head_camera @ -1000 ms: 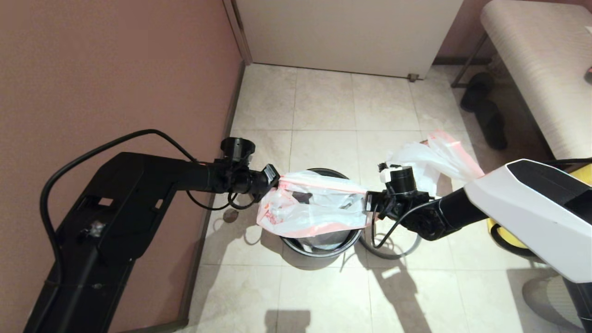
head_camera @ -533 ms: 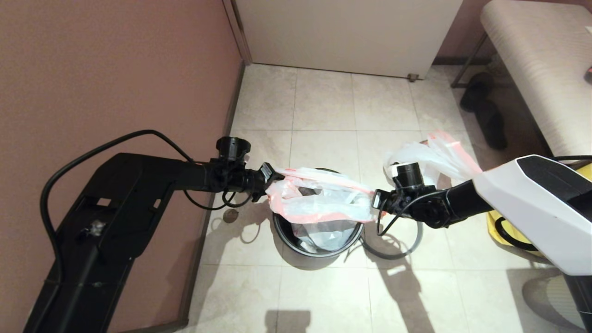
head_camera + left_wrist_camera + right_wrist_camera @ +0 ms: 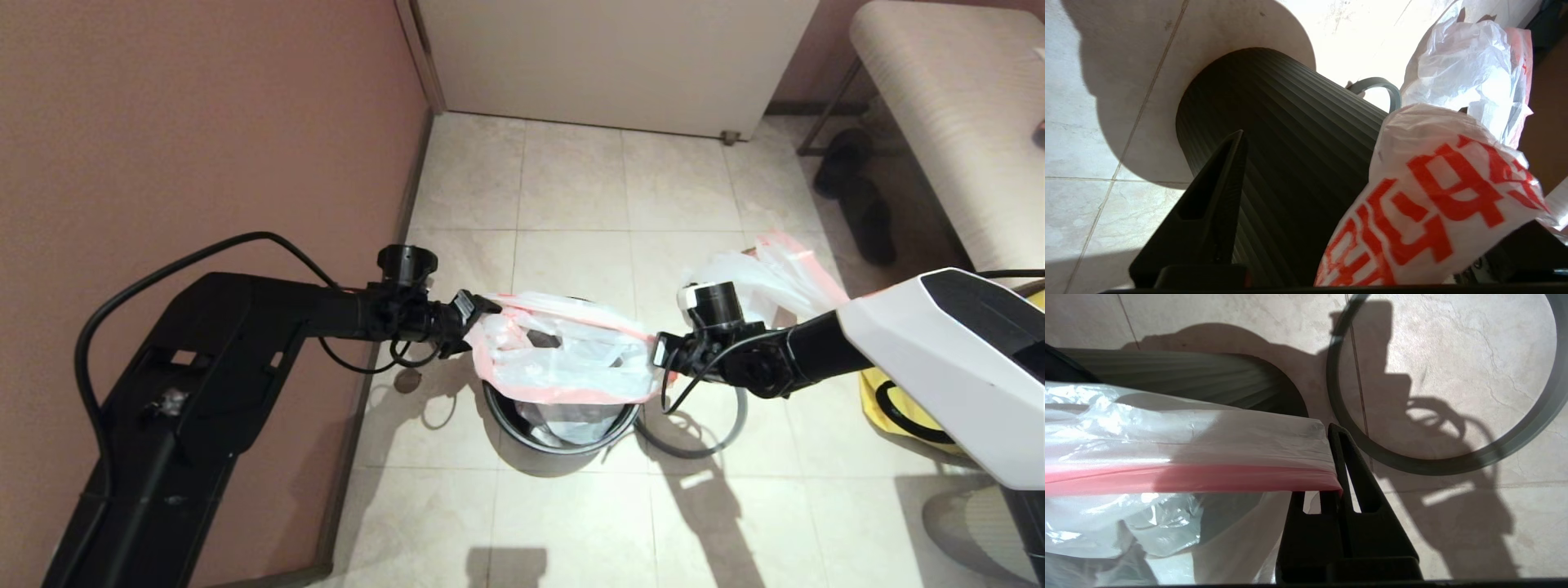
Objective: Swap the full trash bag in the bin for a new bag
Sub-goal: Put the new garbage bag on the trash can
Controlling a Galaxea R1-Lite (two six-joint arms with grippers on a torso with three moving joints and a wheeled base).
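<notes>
The new bag [image 3: 571, 359], white with red characters [image 3: 1433, 196], is spread over the mouth of the black ribbed bin [image 3: 563, 457] between my two grippers. My left gripper [image 3: 482, 309] stands open at the bin's left side; one finger [image 3: 1216, 204] shows against the bin wall [image 3: 1290, 134], and the bag's edge covers the other. My right gripper [image 3: 657, 353] is shut on the bag's pink-edged rim [image 3: 1229, 477] at the bin's right. The full trash bag [image 3: 767, 273] lies on the floor behind the right arm.
The grey ring rim [image 3: 727, 437] lies on the tiles right of the bin. A yellow bag [image 3: 898, 408] sits under the right arm. Black shoes [image 3: 857, 204] and a bench [image 3: 963, 122] are at the back right. A pink wall [image 3: 204, 122] closes off the left.
My left gripper has opened, and the bag's left edge has gone slack and bunched beside it. The right gripper keeps its grip and its wrist has turned a little.
</notes>
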